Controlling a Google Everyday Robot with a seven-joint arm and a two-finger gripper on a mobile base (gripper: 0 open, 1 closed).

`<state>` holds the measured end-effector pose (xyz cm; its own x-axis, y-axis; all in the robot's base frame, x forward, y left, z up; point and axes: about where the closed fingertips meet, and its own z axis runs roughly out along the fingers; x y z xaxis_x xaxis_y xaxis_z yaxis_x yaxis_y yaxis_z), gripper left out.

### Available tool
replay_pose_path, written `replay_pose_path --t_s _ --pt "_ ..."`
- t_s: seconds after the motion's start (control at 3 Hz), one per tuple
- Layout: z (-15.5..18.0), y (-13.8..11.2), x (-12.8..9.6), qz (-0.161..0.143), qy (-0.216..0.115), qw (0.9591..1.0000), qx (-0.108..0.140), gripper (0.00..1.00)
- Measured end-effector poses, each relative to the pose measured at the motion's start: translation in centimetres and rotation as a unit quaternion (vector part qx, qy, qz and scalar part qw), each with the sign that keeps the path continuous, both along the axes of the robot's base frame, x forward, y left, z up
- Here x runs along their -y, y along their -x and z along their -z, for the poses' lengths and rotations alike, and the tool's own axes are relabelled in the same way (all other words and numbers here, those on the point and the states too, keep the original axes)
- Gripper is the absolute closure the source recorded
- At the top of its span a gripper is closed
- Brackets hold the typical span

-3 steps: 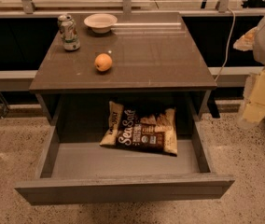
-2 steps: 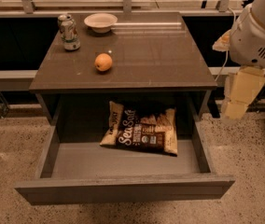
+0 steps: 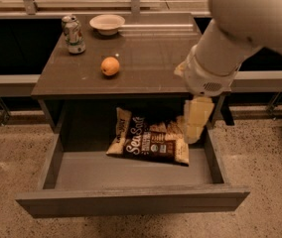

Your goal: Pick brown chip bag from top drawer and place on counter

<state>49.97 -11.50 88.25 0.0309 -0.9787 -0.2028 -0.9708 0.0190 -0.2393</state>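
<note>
Brown bag (image 3: 150,144) lies in the open drawer (image 3: 131,203); the end effector (image 3: 194,129) hangs just beside it, grip state untellable.

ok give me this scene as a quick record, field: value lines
end effector: pointing down over the right side of the open drawer, at the bag's right end; contact unclear
brown chip bag: lying flat at the back of the drawer, not yet lifted
top drawer: pulled open, holds only the bag
counter: can at back left, bowl at back centre, orange left of centre
task state: bag not yet on the counter
</note>
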Motion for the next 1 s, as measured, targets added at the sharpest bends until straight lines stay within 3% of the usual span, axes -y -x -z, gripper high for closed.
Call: replay_pose_path --t_s 0.33,1.0 --pt "4.8 -1.6 -2.0 0.008 0.001 0.9999 0.012 0.0" --pt "13.0 -2.4 -4.1 0.056 -0.018 0.9982 0.009 0.0"
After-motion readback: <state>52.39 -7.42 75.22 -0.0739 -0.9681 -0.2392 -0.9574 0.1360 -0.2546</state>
